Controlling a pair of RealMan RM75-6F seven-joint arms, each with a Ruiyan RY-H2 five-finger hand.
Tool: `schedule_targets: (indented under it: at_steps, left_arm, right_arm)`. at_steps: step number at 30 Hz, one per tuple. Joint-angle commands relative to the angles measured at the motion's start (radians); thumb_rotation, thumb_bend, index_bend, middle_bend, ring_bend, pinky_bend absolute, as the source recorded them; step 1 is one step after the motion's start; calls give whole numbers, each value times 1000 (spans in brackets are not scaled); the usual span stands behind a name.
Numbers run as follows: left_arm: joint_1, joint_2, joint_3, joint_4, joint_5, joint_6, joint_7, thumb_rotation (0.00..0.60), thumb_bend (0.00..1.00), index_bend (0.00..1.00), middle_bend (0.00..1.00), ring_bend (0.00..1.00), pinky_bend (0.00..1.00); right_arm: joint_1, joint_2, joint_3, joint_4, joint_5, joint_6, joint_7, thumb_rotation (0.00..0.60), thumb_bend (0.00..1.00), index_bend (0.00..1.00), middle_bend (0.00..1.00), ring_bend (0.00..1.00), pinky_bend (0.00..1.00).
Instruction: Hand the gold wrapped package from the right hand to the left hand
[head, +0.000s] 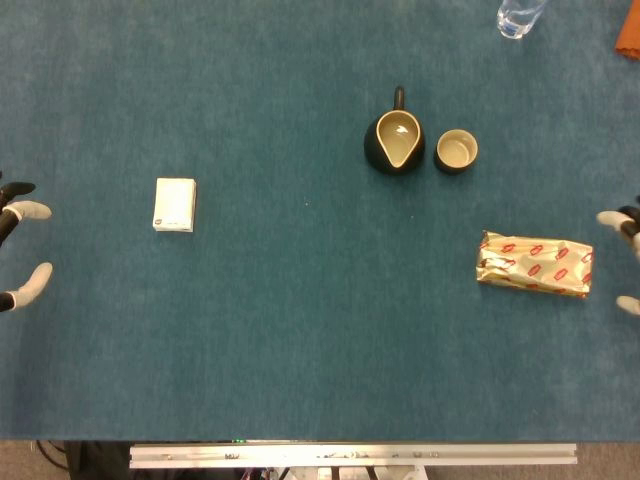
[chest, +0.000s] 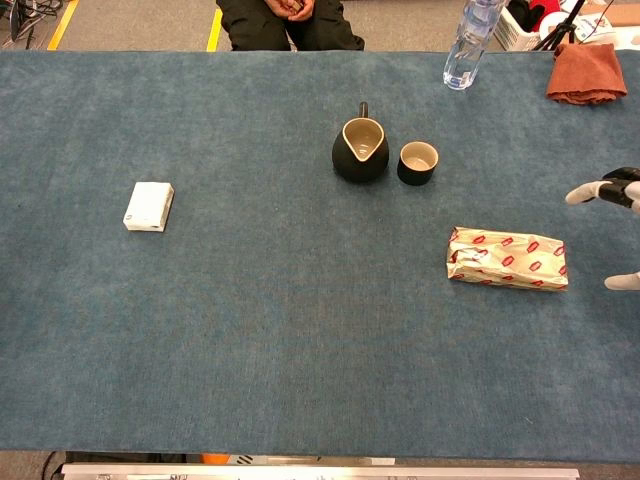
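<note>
The gold wrapped package (head: 535, 265) (chest: 507, 258), printed with red marks, lies flat on the blue table at the right. My right hand (head: 625, 260) (chest: 615, 232) shows only its fingertips at the right edge, just beyond the package's right end; the tips are spread apart and hold nothing. At the far left edge of the head view my left hand (head: 20, 250) also shows spread fingertips, empty, well left of the white box. The chest view does not show the left hand.
A small white box (head: 174, 204) (chest: 148, 206) lies at the left. A dark pitcher (head: 394, 142) (chest: 359, 149) and a dark cup (head: 456, 151) (chest: 417, 162) stand at the back middle. A water bottle (chest: 464, 45) and an orange cloth (chest: 586, 72) sit at the far right.
</note>
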Motion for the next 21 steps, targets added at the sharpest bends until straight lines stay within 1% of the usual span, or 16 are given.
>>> schedule_targets:
  at_steps: [1, 5, 13, 17, 21]
  left_arm:
    - [0, 0, -1, 4, -2, 0, -4, 600, 271, 322, 207, 89, 181]
    - [-1, 0, 1, 14, -3, -4, -13, 600, 271, 322, 207, 90, 181]
    - [-1, -2, 3, 34, -5, -6, -35, 600, 271, 322, 207, 89, 181]
    - [-1, -3, 4, 42, -3, -5, -45, 600, 272, 322, 207, 89, 181]
    - [-2, -4, 3, 47, -3, -5, -50, 600, 272, 322, 207, 89, 181]
  right_arm:
    - [26, -45, 4, 6, 39, -19, -54, 600, 0, 211, 213, 87, 224]
    - [51, -96, 2, 14, 98, -34, -119, 600, 0, 211, 218, 87, 224]
    - [77, -174, -11, 26, 196, -12, -234, 600, 0, 211, 245, 89, 224]
    - [89, -208, -14, 37, 243, 10, -285, 600, 49, 231, 260, 98, 223]
    - [107, -231, -12, 39, 280, 18, -319, 600, 49, 234, 260, 98, 223]
